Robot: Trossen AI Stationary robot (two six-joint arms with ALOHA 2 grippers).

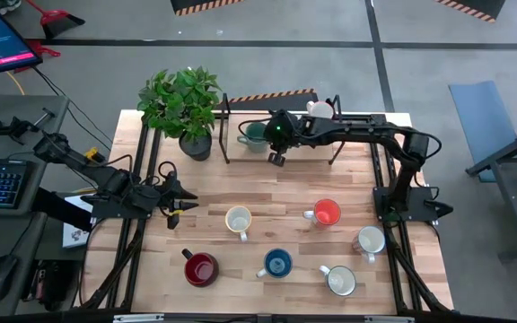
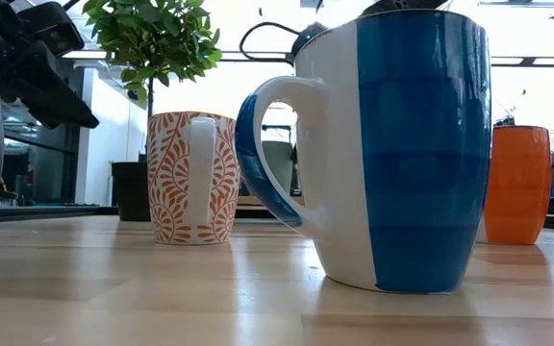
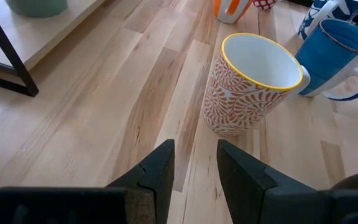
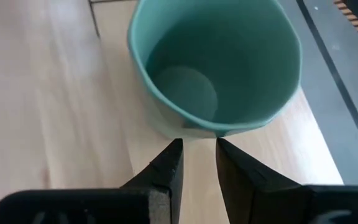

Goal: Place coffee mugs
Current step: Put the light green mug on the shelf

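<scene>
Several mugs stand upright on the wooden table: a cream patterned mug (image 1: 238,220), an orange one (image 1: 327,213), a red one (image 1: 200,267), a blue one (image 1: 277,263) and two white ones (image 1: 340,280) (image 1: 369,240). A teal mug (image 1: 253,135) and a white mug (image 1: 319,109) stand on a low rack at the far edge. My right gripper (image 4: 197,152) is closed on the teal mug's wall (image 4: 216,62), which is between its fingers. My left gripper (image 3: 196,158) is narrowly open and empty at the table's left, pointing at the patterned mug (image 3: 253,84).
A potted plant (image 1: 182,108) stands at the far left corner beside the black-framed rack (image 1: 225,126). The blue mug (image 3: 337,56) stands close in front of the patterned one. Bare wood lies between my left gripper and the patterned mug.
</scene>
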